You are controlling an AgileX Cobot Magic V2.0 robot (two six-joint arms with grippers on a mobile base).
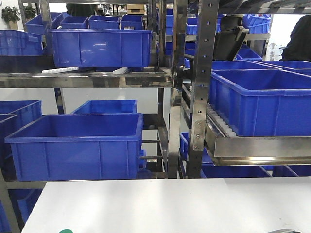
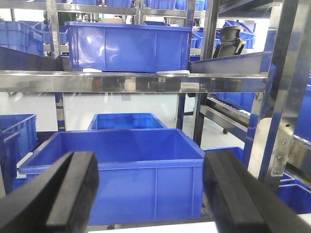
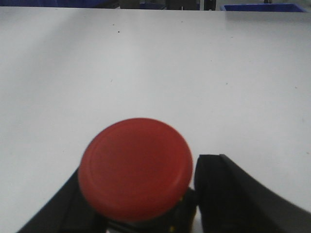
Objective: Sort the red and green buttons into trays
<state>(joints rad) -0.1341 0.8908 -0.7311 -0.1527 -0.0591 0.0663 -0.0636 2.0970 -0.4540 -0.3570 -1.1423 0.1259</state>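
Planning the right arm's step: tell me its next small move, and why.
Probably raise the right gripper slightly without opening it: the red button sits between its fingers, only white table lies ahead, and no tray shows on it.

Warehouse: blue crates, steel racks

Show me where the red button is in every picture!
Front view: not in it.
Left wrist view: not in it.
Right wrist view: red button at the bottom middle, in the right claw.
Shared landmark: the white table, in the front and right wrist views.
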